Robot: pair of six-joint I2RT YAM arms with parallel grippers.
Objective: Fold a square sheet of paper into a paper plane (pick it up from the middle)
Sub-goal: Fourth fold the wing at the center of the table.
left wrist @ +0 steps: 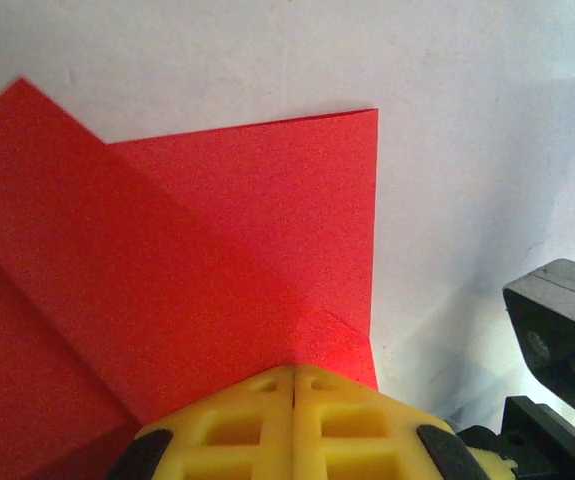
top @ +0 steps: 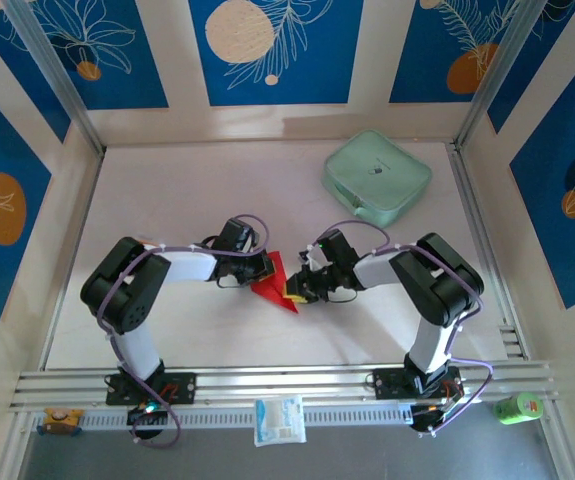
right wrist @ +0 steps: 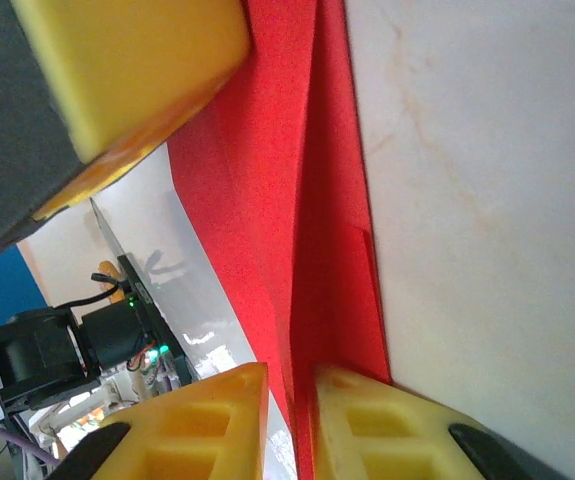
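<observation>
1. Paper lies at mid-table: the square sheet of paper (top: 275,283), partly folded, sits between the left gripper (top: 260,268) and the right gripper (top: 302,288), both right at it; a mint-green case (top: 377,177) rests well apart, toward the back, right of centre; the finger gaps are too small to read here.
2. Left wrist: the left gripper (left wrist: 294,390) has its yellow fingers pressed together, no gap, tips at the sheet's near edge; the sheet spreads flat ahead, a diagonal flap folded across it.
3. Right wrist: the right gripper (right wrist: 289,390) stands narrowly apart; a raised fold of the sheet runs into that gap; the left gripper's yellow pad sits upper left.
</observation>
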